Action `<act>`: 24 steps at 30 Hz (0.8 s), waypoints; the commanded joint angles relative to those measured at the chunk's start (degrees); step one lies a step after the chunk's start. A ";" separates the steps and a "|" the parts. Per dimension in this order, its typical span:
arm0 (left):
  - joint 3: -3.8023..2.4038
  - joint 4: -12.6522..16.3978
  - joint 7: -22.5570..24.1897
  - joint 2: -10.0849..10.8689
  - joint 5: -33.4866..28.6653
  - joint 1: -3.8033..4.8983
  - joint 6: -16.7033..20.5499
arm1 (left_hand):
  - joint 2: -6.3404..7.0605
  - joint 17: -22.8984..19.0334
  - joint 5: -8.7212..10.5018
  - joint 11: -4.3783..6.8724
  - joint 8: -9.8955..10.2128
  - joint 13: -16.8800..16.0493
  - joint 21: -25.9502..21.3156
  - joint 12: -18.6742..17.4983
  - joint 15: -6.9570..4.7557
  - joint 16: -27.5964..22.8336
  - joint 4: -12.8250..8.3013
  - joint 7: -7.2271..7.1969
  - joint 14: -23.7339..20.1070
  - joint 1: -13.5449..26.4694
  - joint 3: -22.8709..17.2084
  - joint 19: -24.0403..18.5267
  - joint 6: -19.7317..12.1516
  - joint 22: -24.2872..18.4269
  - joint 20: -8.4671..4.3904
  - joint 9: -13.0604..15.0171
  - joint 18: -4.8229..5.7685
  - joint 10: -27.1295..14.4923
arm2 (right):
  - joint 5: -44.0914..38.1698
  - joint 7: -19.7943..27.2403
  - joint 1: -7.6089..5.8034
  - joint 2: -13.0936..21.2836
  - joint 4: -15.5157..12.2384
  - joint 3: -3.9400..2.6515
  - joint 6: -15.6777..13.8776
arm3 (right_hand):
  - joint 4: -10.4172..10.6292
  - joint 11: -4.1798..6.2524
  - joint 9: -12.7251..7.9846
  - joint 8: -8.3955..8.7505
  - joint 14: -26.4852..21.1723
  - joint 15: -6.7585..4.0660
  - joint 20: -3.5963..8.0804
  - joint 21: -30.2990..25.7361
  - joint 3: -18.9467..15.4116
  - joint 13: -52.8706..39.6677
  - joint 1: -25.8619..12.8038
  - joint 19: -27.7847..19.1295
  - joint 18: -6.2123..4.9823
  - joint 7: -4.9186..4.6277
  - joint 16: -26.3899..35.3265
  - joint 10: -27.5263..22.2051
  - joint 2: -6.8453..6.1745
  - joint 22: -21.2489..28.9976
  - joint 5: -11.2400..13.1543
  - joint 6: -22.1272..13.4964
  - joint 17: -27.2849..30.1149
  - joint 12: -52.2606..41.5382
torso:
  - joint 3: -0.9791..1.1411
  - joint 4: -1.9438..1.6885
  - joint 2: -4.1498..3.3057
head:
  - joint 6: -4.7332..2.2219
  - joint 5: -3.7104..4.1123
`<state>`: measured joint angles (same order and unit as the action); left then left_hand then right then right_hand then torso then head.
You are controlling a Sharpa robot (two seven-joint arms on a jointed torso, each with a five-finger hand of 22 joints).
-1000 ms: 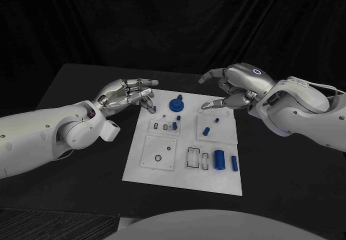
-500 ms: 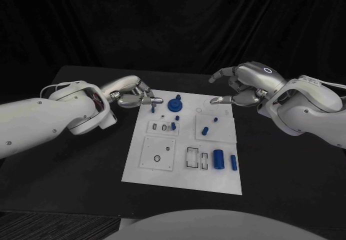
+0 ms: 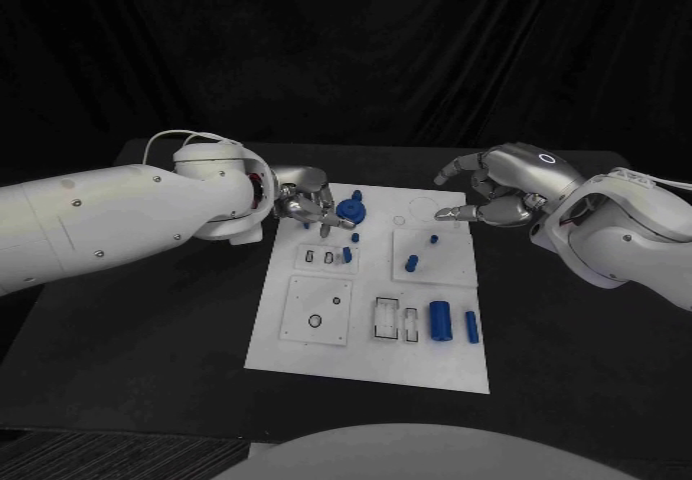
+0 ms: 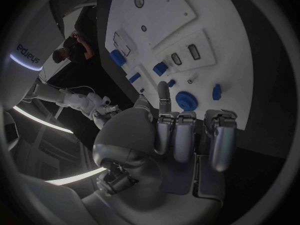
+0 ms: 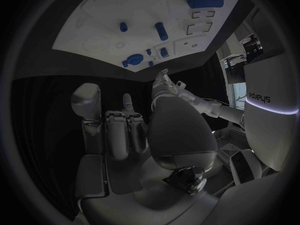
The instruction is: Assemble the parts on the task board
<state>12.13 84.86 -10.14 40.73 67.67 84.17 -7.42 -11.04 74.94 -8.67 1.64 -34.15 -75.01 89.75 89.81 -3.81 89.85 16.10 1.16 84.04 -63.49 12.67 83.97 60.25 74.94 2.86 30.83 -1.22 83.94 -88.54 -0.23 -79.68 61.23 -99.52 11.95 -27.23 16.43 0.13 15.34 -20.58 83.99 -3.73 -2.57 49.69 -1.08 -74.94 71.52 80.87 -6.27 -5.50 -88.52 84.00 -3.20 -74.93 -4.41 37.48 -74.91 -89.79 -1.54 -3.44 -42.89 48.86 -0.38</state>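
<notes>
While the left hand (image 3: 307, 207) hovers, fingers curled in on nothing, by the round blue gear (image 3: 352, 210), the right hand (image 3: 498, 195) hangs empty, fingers loosely apart, beside the flat white task board (image 3: 325, 350).

Left arm enters from the left edge, forearm angled across and wrist bent inward. Left hand (image 3: 306, 205) hangs low with fingers (image 4: 187, 140) curled down side by side, one finger extended further forward; nothing held between them. Right arm enters from the right edge, elbow out, wrist turned toward centre. Right hand (image 3: 498, 190) sits raised, palm down, fingers (image 5: 122, 130) loosely bent and apart, thumb set off to one side; nothing in its grasp
</notes>
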 commanded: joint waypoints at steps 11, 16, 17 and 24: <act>-0.04 -4.58 -13.73 -7.38 -4.01 0.15 -10.93 | -0.34 15.06 -0.27 0.22 2.46 -14.99 0.09 0.19 -0.44 0.15 0.04 0.36 5.96 -0.11 -0.85 5.68 -0.89 14.65 -0.62 0.53 1.11 6.06 | 1.25 -4.12 0.71 -0.46 0.36 -0.04 4.57 | -0.22 -0.26 -0.40 0.12 5.46 0.20 -0.13 -1.08 0.08 -15.06 0.62 0.08 -0.43 -0.02 0.31 6.00 1.19 -5.23 -1.32 0.58 -13.26 -0.21 | 1.59 1.08 -0.73 | -0.06 -1.07; -0.04 -4.80 -16.29 -8.19 -4.10 0.11 -11.13 | -0.17 15.06 -0.11 0.08 3.71 -14.99 -0.03 0.19 -0.35 0.15 0.10 0.53 5.96 0.31 -0.87 5.42 -0.81 14.34 -0.56 0.62 1.03 6.06 | 1.33 -4.24 0.79 -0.45 0.38 -0.04 4.71 | -0.27 -0.26 -0.50 0.21 5.45 0.20 -0.15 -1.22 -0.01 -15.06 0.80 0.07 -0.44 -0.04 0.33 6.00 1.32 -5.24 -1.74 0.66 -13.24 -0.21 | 1.58 1.12 -0.72 | 0.05 -1.29; -0.04 -4.76 -16.53 -8.21 -4.10 0.11 -11.09 | -0.17 15.06 -0.10 0.07 3.72 -14.99 -0.03 0.19 -0.35 0.15 0.10 0.53 5.96 0.32 -0.87 5.42 -0.81 14.34 -0.56 0.62 1.03 6.06 | 1.34 -4.26 0.80 -0.46 0.41 -0.04 4.71 | -0.26 -0.26 -0.52 0.23 5.44 0.20 -0.15 -1.26 -0.04 -15.06 0.81 0.07 -0.44 -0.03 0.35 6.00 1.34 -5.23 -1.82 0.67 -13.21 -0.21 | 1.58 1.12 -0.72 | 0.05 -1.29; -0.04 -3.94 -18.21 -7.70 -4.13 0.08 -10.04 | 0.34 15.06 0.17 0.54 2.43 -14.99 0.00 0.19 -0.68 0.15 -0.30 -0.10 5.96 0.47 -1.27 5.52 0.84 14.45 -0.79 4.22 1.05 6.06 | 1.36 -4.34 0.91 -0.60 0.61 -0.04 4.72 | -0.25 -0.26 -0.54 0.25 5.44 0.21 -0.15 -1.29 -0.06 -15.06 0.81 0.07 -0.45 -0.04 0.36 6.00 1.36 -5.23 -1.88 0.68 -13.21 -0.21 | 1.58 1.12 -0.72 | 0.30 -1.28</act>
<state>12.14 80.67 -26.35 32.97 64.17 84.22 -17.21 -11.02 74.93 -8.67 1.64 -31.12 -75.01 89.75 89.80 -3.95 89.85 15.87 1.19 83.91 -63.47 11.65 83.94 60.85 74.93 2.45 33.96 -1.23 83.95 -87.34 -3.31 -78.94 60.67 -98.93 11.94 -22.98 16.43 0.13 14.86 -20.58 83.99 -3.73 -2.57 48.57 -1.08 -74.92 72.23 80.87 -6.27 -5.50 -88.52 84.00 -2.25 -74.92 -5.94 37.88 -74.90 -89.80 0.02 -2.33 -43.60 49.11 -1.66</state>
